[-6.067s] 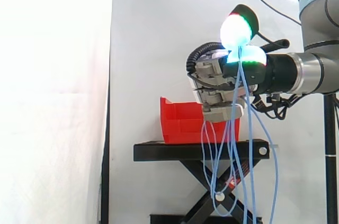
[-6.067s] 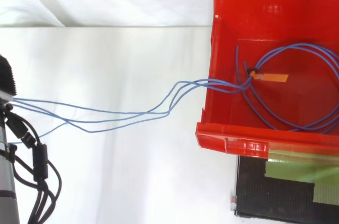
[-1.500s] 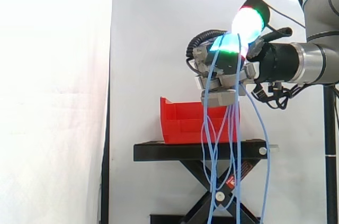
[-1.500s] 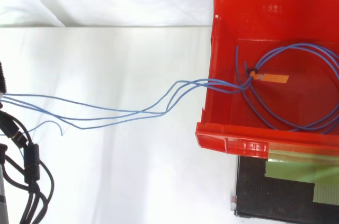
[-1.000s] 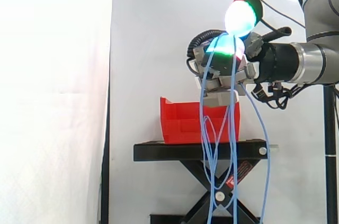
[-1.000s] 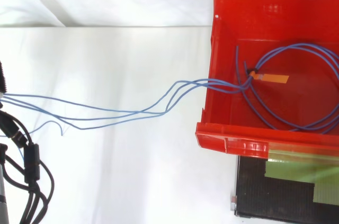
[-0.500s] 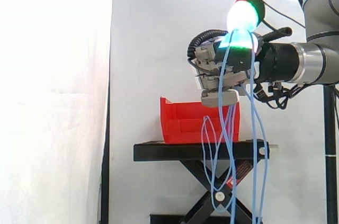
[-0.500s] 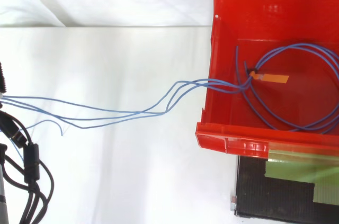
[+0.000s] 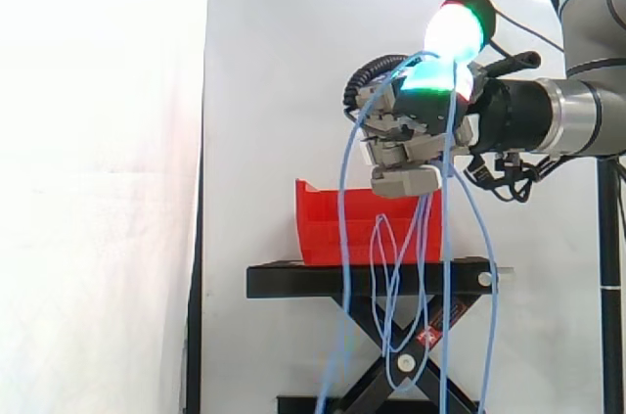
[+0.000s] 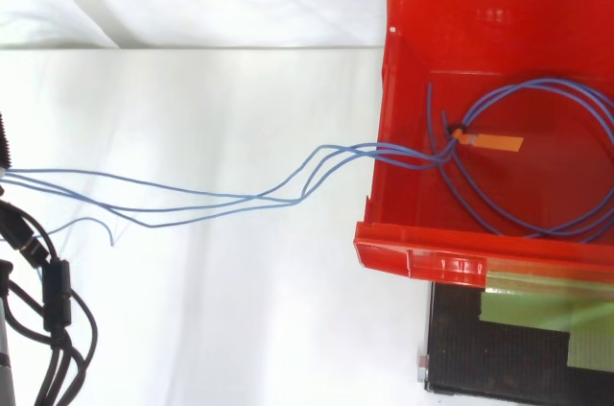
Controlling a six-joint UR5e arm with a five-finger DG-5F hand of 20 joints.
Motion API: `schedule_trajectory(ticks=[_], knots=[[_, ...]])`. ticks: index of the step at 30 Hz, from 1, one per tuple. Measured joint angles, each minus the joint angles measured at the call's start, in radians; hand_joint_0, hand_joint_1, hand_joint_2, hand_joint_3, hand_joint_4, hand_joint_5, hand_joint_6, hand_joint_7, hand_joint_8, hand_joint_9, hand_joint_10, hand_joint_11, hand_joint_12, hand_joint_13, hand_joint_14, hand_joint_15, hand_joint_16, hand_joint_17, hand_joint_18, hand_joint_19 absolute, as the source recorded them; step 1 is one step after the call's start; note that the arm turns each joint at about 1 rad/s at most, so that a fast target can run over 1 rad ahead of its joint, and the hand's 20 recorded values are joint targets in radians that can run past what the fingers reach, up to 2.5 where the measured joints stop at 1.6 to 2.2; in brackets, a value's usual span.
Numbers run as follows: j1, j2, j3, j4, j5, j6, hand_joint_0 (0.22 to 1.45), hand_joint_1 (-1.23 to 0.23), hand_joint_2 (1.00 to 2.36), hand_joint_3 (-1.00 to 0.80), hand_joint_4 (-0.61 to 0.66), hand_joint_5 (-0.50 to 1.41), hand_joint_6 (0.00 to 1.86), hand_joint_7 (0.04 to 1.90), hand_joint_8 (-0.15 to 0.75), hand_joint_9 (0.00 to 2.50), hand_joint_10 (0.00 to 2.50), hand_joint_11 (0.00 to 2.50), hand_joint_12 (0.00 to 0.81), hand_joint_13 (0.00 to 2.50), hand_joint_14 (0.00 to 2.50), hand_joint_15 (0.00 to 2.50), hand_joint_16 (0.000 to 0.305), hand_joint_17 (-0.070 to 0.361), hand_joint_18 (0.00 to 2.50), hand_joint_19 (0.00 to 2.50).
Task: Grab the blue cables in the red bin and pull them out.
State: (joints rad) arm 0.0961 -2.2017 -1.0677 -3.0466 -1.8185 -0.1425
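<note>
Here the hand (image 9: pixel 419 130), above the right end of the red bin (image 9: pixel 333 228), keeps its fingers curled around the hanging blue cables (image 10: pixel 413 153).

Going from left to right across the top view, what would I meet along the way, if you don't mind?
First the blue cables trailing over the white surface → the red bin, at its left wall → the orange tag inside it.
</note>
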Motion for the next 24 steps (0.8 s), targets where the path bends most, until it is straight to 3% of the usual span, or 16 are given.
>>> schedule_trajectory(ticks=[9, 24], knots=[[-0.001, -0.001, -0.002, 0.000, 0.005, 0.033, 0.94, -1.01, 1.00, -1.00, 0.31, 0.69, 0.84, 0.32, 0.324, 1.28, 0.04, 1.35, 0.320, 1.22, 1.30, 1.05, 0.044, 0.099, 0.91, 1.22], [-0.005, 0.000, -0.033, 0.000, 0.014, 0.039, 0.97, -1.03, 1.01, -0.84, 0.30, 0.64, 0.88, 0.30, 0.311, 1.22, 0.03, 1.34, 0.327, 1.19, 1.36, 1.00, 0.044, 0.100, 0.89, 1.22]])
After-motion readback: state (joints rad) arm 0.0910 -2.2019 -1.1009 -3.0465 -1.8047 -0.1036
